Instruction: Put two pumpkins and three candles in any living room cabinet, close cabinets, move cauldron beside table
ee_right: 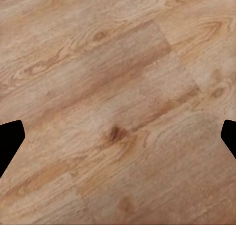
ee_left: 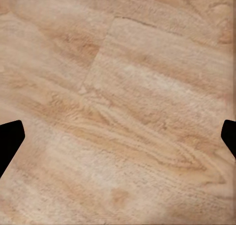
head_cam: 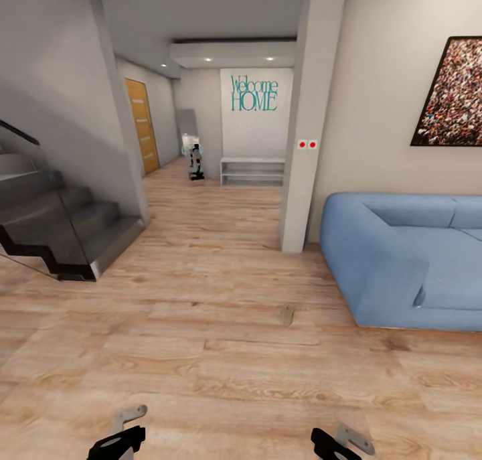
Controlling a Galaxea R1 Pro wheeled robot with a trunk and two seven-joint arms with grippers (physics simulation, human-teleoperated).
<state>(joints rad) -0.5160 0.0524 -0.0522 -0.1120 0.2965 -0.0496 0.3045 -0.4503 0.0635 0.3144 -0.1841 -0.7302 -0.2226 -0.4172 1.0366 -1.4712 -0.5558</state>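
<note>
Two grippers are seen at the bottom edge of the head view, the left gripper (head_cam: 118, 441) at the left and the right gripper (head_cam: 333, 444) at the right, both held low over a wooden floor (head_cam: 201, 353). In each wrist view the dark fingertips are spread to the opposite edges of the picture, with bare floor planks between them, so both grippers are spread wide and nothing is held.

Ahead, a hallway is shown. A blue sofa (head_cam: 402, 259) is set against the wall at the right, and a framed picture (head_cam: 452, 92) is hung above it. A pale pillar (head_cam: 304, 145) with two red dots is placed just beside the sofa's near end. A dark staircase (head_cam: 60, 225) is seen at the left, and an orange-brown door (head_cam: 142, 125) further along that side. On the far wall a teal "Welcome HOME" sign (head_cam: 254, 93) is fixed above a low white shelf (head_cam: 252, 171). A small greyish mark (head_cam: 287, 315) is seen on the floor near the sofa; what it is cannot be told.

No pumpkin, candle, cabinet or cauldron can be pointed out from here.
</note>
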